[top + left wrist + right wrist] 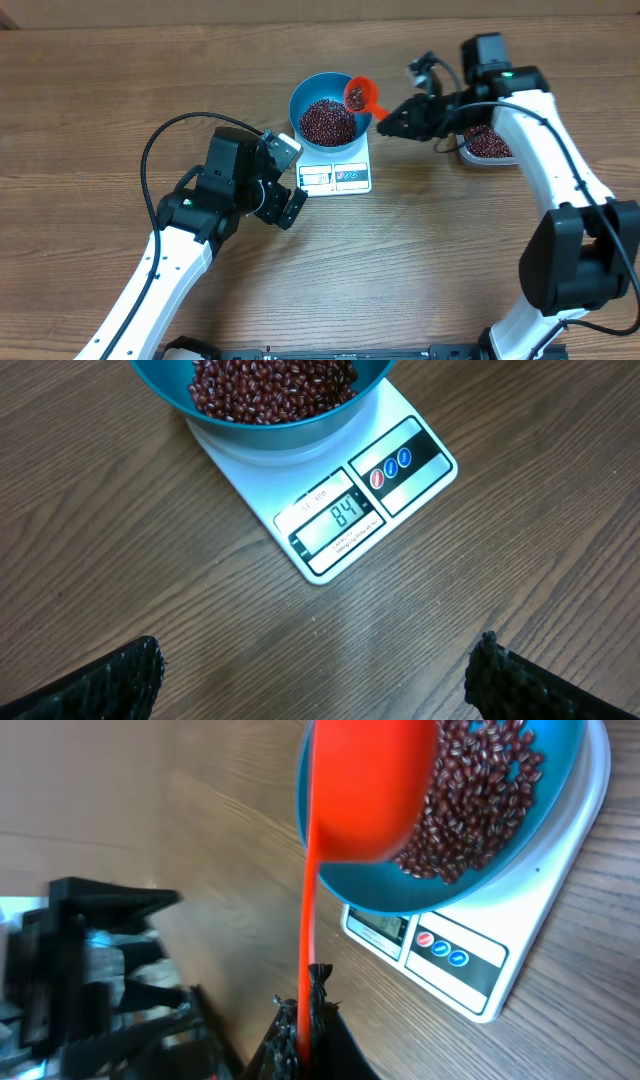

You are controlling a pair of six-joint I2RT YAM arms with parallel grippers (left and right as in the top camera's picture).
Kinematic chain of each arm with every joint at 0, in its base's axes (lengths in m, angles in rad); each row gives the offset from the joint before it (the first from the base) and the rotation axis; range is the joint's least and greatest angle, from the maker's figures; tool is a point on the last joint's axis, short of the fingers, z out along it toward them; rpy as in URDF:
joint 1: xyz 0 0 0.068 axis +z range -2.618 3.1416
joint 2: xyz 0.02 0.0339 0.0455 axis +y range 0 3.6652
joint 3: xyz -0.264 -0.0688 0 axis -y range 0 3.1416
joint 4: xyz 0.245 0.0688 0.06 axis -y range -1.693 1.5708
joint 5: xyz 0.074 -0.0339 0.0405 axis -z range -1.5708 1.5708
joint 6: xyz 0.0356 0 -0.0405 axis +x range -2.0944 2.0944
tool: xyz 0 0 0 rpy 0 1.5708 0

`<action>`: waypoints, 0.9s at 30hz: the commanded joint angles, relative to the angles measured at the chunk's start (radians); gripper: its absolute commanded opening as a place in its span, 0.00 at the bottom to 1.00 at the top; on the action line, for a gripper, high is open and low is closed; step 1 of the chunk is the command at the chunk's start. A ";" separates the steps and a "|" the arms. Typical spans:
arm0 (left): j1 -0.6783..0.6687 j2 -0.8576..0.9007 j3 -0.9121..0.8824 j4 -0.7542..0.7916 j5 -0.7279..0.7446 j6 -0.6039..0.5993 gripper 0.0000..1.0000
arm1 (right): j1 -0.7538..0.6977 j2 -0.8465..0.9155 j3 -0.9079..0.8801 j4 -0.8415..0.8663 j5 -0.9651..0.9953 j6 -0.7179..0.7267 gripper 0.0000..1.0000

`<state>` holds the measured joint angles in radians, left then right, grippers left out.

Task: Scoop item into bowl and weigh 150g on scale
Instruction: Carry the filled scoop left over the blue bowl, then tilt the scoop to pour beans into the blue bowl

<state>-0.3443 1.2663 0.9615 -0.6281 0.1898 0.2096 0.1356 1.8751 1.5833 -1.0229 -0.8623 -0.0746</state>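
The blue bowl (328,105) stands on the white scale (340,176), partly filled with dark red-brown beans (327,121). The display (342,515) reads 84. My right gripper (384,125) is shut on the handle of a red scoop (361,96). The scoop holds beans and hangs tilted over the bowl's right rim. In the right wrist view the scoop (368,785) covers part of the bowl (478,870). My left gripper (290,180) is open just left of the scale, nothing between its fingers (515,680).
A clear tub of beans (488,144) sits at the right, partly under my right arm. Bare wooden table lies in front of the scale.
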 commanded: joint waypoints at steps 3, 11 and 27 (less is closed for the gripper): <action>0.003 0.005 -0.003 0.001 -0.006 -0.011 0.99 | 0.110 0.001 0.102 0.003 0.284 0.076 0.04; 0.003 0.005 -0.003 0.001 -0.006 -0.011 1.00 | 0.280 0.001 0.200 -0.038 0.739 0.075 0.04; 0.003 0.005 -0.003 0.000 -0.006 -0.011 1.00 | 0.520 0.001 0.225 -0.060 1.368 0.066 0.04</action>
<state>-0.3443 1.2663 0.9615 -0.6281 0.1898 0.2096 0.6373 1.8751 1.7729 -1.0866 0.3721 -0.0044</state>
